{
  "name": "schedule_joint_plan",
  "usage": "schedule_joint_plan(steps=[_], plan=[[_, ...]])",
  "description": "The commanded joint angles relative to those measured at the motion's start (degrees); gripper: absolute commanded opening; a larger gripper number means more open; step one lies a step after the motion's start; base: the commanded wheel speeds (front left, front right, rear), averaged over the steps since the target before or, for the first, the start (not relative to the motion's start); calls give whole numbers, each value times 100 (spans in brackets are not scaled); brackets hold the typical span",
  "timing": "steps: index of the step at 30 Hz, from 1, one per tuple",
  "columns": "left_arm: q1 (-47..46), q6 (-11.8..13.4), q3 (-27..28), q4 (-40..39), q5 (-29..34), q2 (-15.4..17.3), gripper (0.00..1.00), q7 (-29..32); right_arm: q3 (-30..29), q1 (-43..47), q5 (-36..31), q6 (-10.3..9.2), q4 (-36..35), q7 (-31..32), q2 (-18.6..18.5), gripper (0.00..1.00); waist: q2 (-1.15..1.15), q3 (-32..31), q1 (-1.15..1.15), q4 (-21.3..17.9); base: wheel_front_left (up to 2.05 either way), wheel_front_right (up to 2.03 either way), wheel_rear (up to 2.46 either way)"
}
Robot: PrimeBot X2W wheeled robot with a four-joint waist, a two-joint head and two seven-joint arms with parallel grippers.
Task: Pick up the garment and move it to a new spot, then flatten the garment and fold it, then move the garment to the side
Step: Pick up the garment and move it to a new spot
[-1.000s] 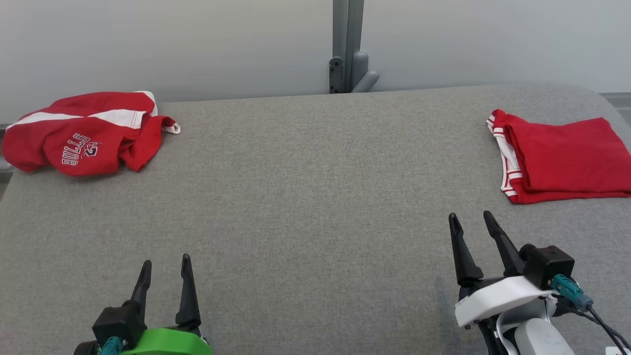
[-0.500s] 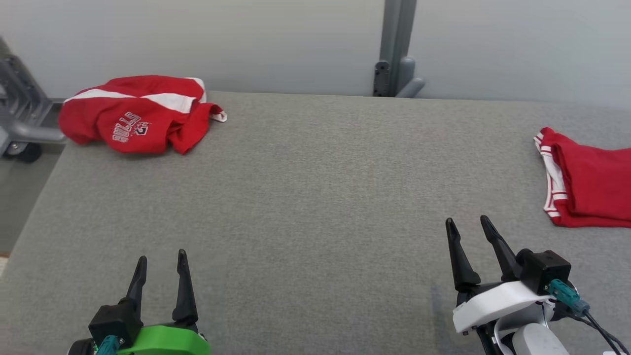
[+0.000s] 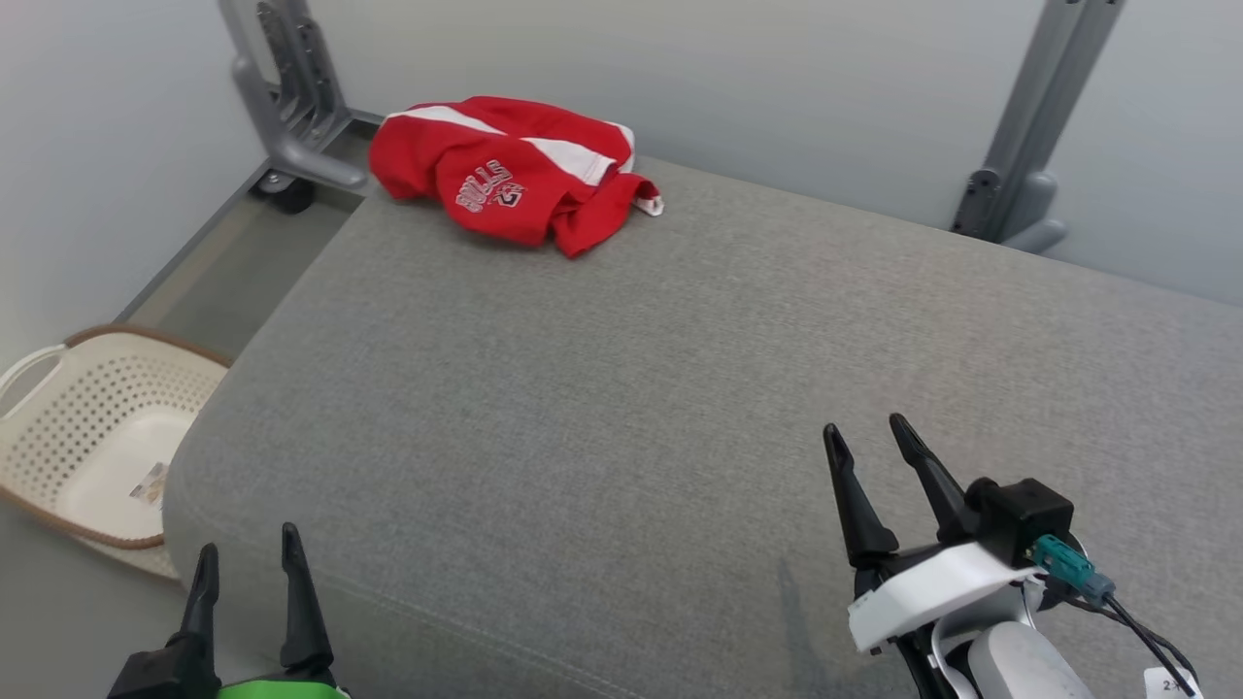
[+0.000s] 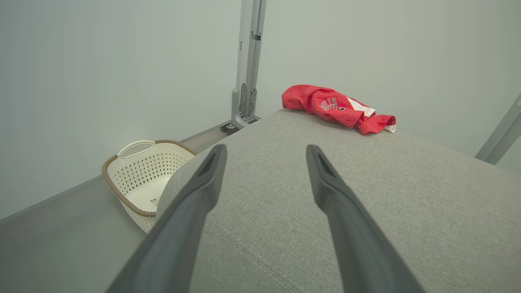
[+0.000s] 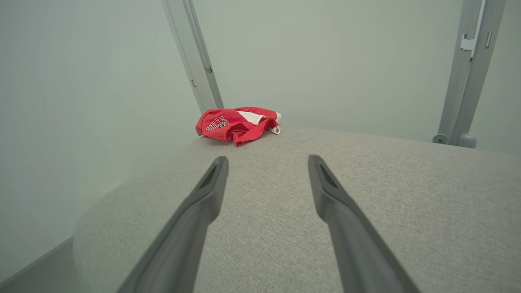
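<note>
Pretty much at square one here, I reckon. The red garment [image 3: 515,175] lay in a crumpled heap in the upper left of the frame, on the far corner of the table [image 3: 621,388], not picked up yet. My left gripper [image 3: 248,540] at the bottom left and right gripper [image 3: 864,425] at the lower right were both spread wide, holding nothing, well apart from it. Pickup, flattening, folding and the move aside all looked left to do.
</note>
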Motion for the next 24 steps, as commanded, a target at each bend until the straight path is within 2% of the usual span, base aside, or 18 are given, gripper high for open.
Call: schedule_joint_plan(steps=[1, 6, 12, 20, 24], plan=[[103, 46, 44, -70, -41, 6, 100, 3, 50, -100, 13, -4, 39, -15, -24, 100, 38, 106, 0, 495, 0, 0, 0], [309, 164, 170, -375, -98, -14, 100, 3, 279, -369, 46, -4, 202, -15, -25, 100, 38, 200, 0, 545, 0, 0, 0], [382, 234, 137, -502, -147, -24, 100, 3, 286, -487, 16, -4, 287, -15, -24, 100, 38, 268, 0, 549, 0, 0, 0], [268, 232, 20, -457, -205, -28, 100, 3, 73, -415, -108, -4, 165, -15, -24, 100, 38, 360, 0, 538, 0, 0, 0], [41, 108, -9, -401, -134, -14, 100, 4, -66, -398, -211, -4, 47, -14, -24, 100, 38, 473, 0, 539, 0, 0, 0]])
